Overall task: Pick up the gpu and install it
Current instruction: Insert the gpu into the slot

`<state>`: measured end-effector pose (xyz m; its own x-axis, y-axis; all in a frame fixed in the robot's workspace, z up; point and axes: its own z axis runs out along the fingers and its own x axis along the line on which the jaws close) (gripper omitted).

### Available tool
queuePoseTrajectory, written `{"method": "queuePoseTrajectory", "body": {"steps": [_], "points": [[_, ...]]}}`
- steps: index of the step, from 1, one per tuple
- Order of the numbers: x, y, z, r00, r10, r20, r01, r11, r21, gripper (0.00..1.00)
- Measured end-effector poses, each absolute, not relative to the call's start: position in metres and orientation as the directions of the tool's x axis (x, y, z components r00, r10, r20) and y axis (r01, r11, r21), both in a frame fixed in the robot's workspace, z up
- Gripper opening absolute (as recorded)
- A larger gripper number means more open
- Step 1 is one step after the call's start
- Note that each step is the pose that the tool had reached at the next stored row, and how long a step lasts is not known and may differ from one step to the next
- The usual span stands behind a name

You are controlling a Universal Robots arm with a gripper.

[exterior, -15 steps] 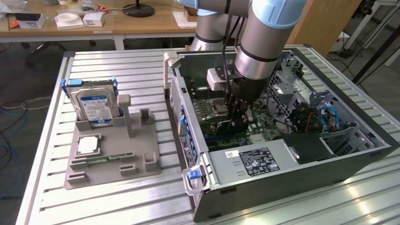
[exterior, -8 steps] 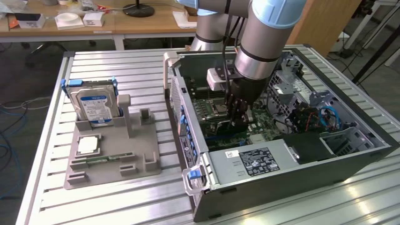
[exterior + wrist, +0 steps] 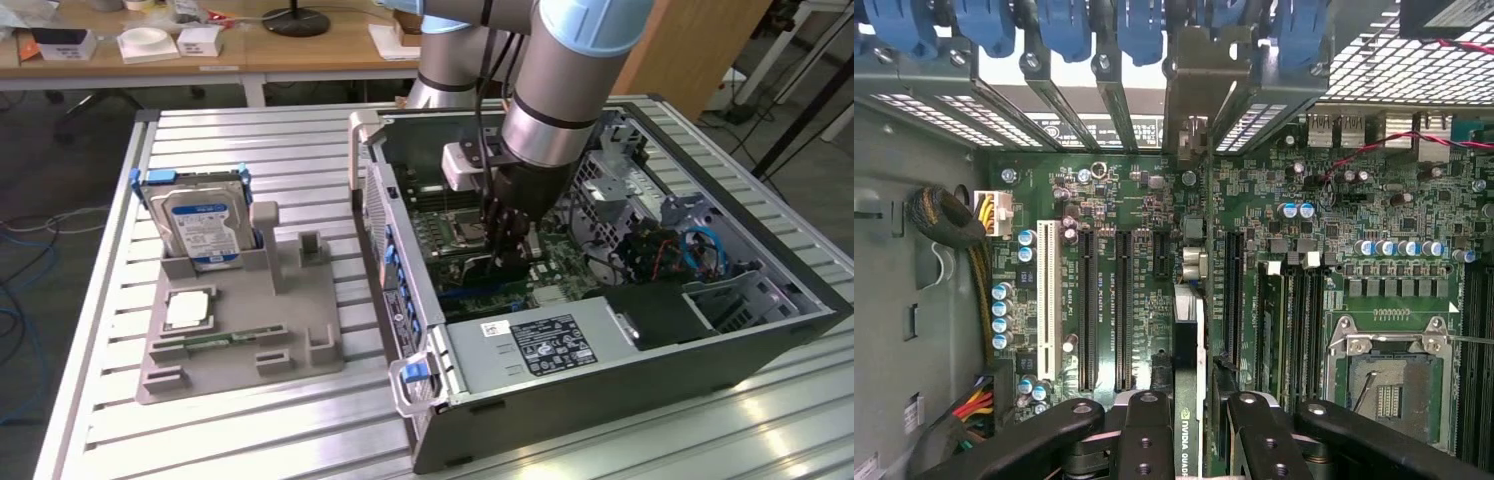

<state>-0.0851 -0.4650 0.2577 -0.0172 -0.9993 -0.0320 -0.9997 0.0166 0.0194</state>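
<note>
Gripping the gpu (image 3: 1191, 400) edge-on between its black jointed fingers (image 3: 1144, 440), the tool (image 3: 505, 262) hangs low inside the open computer case (image 3: 747, 330). Thin and flat, the card stands upright over the green motherboard (image 3: 1354, 230), beside long black slots (image 3: 1122, 310). Overhead, the grey-and-blue arm (image 3: 574, 70) descends steeply, wrist vertical. Outside, a silver hard drive (image 3: 200, 225) stands in a grey holder (image 3: 240, 340) on the ribbed metal desk (image 3: 240, 140).
</note>
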Motion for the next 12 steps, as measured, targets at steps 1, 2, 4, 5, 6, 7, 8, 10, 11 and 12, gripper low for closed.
{"method": "queuePoseTrajectory", "body": {"steps": [1, 2, 4, 5, 6, 7, 8, 10, 11, 12], "points": [[-0.0851, -0.465, 0.2578, -0.017, -0.999, -0.032, -1.0, 0.017, 0.019, 0.26], [-0.0851, -0.465, 0.2578, -0.017, -0.999, -0.032, -1.0, 0.017, 0.019, 0.26], [-0.0851, -0.4648, 0.2578, -0.017, -0.999, -0.032, -1.0, 0.017, 0.019, 0.26], [-0.0852, -0.4644, 0.2579, -0.017, -0.999, -0.032, -1.0, 0.017, 0.02, 0.26], [-0.0852, -0.4638, 0.2579, -0.017, -0.999, -0.032, -1.0, 0.017, 0.02, 0.26], [-0.0852, -0.4632, 0.2578, -0.017, -0.999, -0.032, -1.0, 0.017, 0.02, 0.26], [-0.0851, -0.4626, 0.2578, -0.017, -0.999, -0.032, -1.0, 0.017, 0.02, 0.26], [-0.0851, -0.4626, 0.2578, -0.017, -0.999, -0.032, -1.0, 0.017, 0.02, 0.26], [-0.0851, -0.4625, 0.2576, -0.017, -0.999, -0.031, -1.0, 0.017, 0.019, 0.26], [-0.0851, -0.4625, 0.2571, -0.017, -0.999, -0.03, -1.0, 0.017, 0.019, 0.26]]}}
